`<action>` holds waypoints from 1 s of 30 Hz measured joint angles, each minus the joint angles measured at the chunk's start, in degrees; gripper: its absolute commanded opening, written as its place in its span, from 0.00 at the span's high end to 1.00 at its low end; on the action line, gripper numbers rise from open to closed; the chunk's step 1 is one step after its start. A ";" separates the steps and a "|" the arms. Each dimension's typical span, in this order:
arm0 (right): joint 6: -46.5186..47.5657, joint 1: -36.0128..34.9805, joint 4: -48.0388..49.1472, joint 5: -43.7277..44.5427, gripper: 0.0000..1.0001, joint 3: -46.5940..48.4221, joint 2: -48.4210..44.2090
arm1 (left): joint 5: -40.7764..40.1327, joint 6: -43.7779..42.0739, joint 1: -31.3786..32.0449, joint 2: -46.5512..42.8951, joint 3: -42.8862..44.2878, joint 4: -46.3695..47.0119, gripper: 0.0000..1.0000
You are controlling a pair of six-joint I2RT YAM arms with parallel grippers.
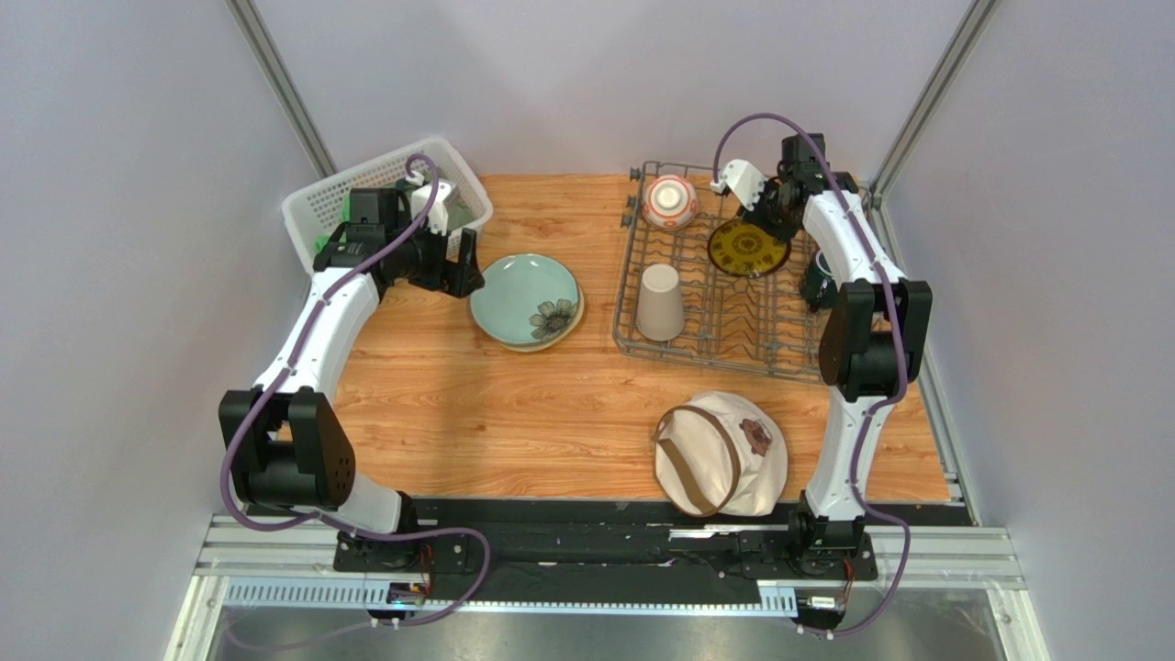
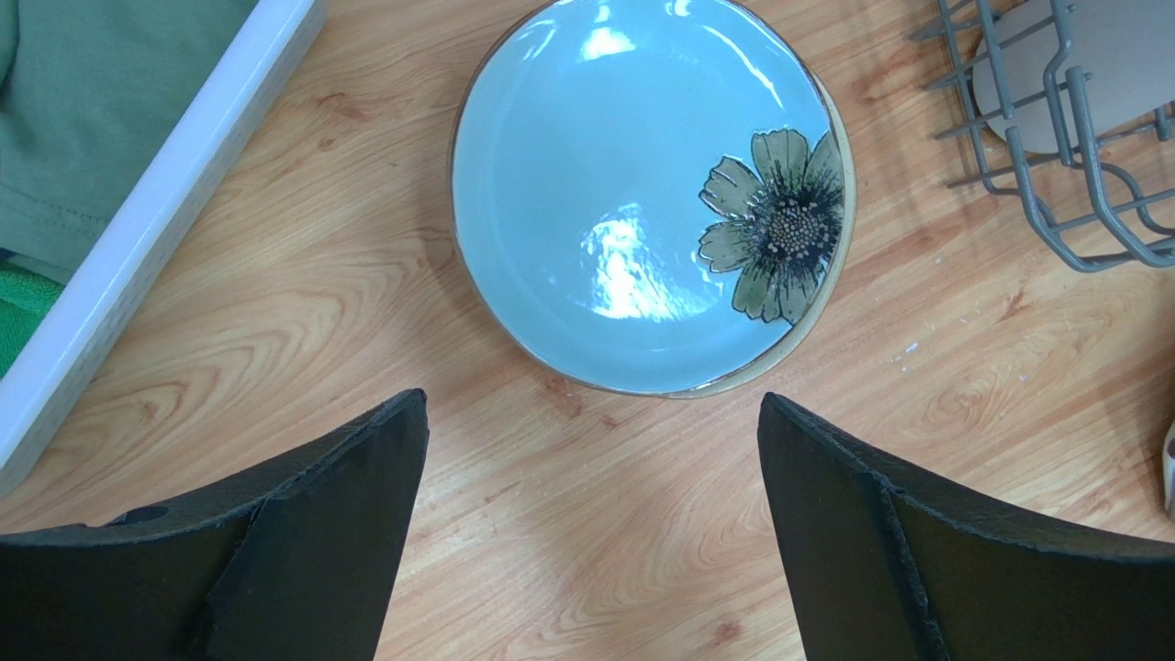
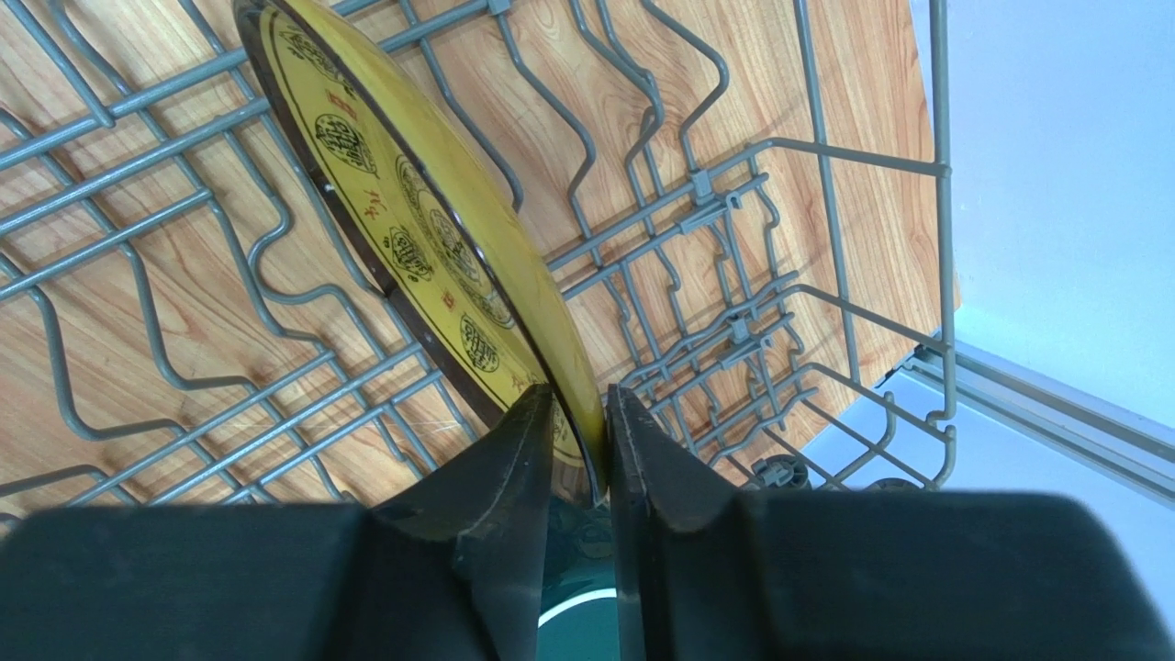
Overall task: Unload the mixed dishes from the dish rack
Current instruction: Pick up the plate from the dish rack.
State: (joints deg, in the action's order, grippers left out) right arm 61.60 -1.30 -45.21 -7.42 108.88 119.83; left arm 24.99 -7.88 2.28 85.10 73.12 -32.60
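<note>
Yellow-patterned plate (image 3: 414, 248) stands tilted between tines of dish rack (image 1: 731, 324). Right gripper (image 3: 579, 427) clenched on its thin rim. Risks: shallow edge pinch slips; plate snags tines on lift, drops. Left gripper (image 2: 590, 400) spread wide over counter (image 2: 552, 551), near pale green plate (image 2: 621, 179).

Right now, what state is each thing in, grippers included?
green plate, flat on the table, out of the rack
yellow plate, on edge in the rack, rim pinched
tumbler, in the rack
bowl, in the rack's far corner
mug, in the rack, partly hidden
hat, on the table
left gripper, open, empty
right gripper, shut on the yellow plate
</note>
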 measured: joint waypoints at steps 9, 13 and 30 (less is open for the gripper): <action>1.16 0.00 -1.68 0.42 1.00 1.62 0.00 | 0.02 0.00 0.00 0.00 0.00 -0.02 0.03; 1.66 0.00 -2.14 0.39 1.00 2.71 -0.07 | 0.04 0.00 0.00 0.00 0.00 -0.02 0.03; 3.80 -0.09 -9.01 -1.27 1.00 4.83 -8.44 | 2.34 -1.07 0.00 -0.13 0.02 -0.74 0.04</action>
State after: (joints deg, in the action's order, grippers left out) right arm 65.41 -1.39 -54.22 -8.69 113.71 111.39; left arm 27.33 -8.95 2.28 84.97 73.14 -33.34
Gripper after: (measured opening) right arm 0.034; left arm 0.964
